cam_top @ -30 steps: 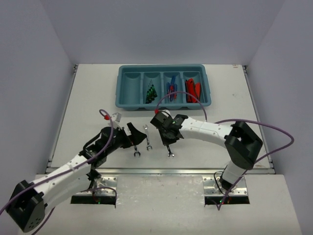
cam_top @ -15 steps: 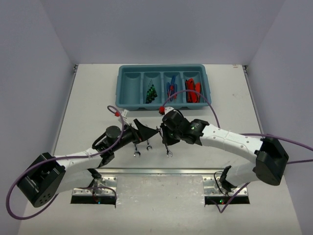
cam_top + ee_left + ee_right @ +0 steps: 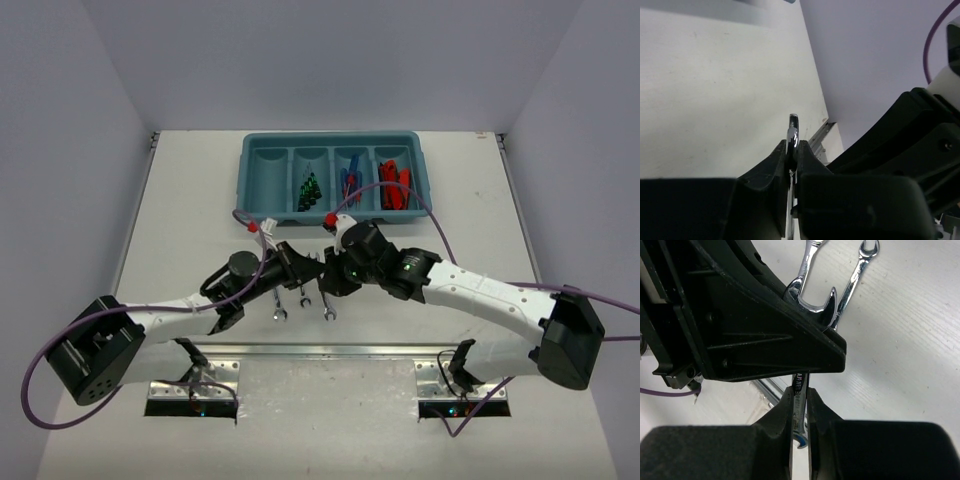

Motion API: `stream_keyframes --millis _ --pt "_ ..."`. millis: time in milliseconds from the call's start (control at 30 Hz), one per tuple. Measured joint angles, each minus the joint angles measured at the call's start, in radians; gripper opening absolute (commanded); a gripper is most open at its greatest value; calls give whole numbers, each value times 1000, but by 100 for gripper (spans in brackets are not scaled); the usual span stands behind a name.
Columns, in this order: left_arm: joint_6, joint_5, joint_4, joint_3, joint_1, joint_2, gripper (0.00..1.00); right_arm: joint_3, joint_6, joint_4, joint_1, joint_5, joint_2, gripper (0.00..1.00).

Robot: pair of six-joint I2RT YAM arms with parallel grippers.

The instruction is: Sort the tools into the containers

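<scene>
**Ana:** Wrenches are what's left: 2 are lying on the table and 1 is held above it at lower centre of the top view, well apart from the tray at upper centre. Both arms are crowding over them, heads nearly touching.

**Ben:** What are the compartments holding?

**Ana:** Reading left to right, the leftmost compartment is looking bare, then come green drivers, blue screwdrivers and red knives. I'm judging the bare one is meant for the silver pieces.

**Ben:** And the left wrist view?

**Ana:** The left gripper is clenching a thin silver wrench edge-on at lower centre, its tip poking up past the fingers.

**Ben:** Right wrist?

**Ana:** The right gripper is pinching the same wrench by the shaft at lower centre. The left gripper's black finger is lying straight across the middle of the frame, just above that pinch. 2 more wrench heads are showing at the top.

**Ben:** So how should the lift go?

**Ana:** I'd say with 1 arm only. The 2 are overlapping, so raising both together is risking a knock that twists the wrench loose. The right should be letting go before the left swings toward the tray. Then it should lower the wrench lengthwise into the long compartment, letting go only once it is inside the walls.
</scene>
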Motion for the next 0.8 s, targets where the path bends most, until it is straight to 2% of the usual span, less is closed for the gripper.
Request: stream_keyframes --millis 33,67,133,167,267,333,533,667,800 --pt "-7 -4 1 1 -1 6 0 -1 0 1 0 0 -1 6" --pt "-9 -7 -2 3 -1 9 0 -3 1 3 0 1 -1 24" --pt "-7 -11 -21 11 -2 10 0 -10 1 8 0 4 -4 87" --pt "-3 -14 -38 18 -2 9 0 -14 2 12 0 8 -7 99" --pt "57 -60 -282 129 15 0 0 -32 13 -5 0 62 -53 99" --pt "121 -110 -493 277 59 10 0 -40 19 -53 1 132 -111 99" --pt "294 -251 -816 681 360 102 0 -109 24 -200 -34 307 -350 99" --pt "417 -377 -1003 986 458 302 0 -169 13 -253 -60 332 -483 99" --pt "555 -434 -1059 1211 469 521 0 -204 -9 -277 -66 332 -539 99"
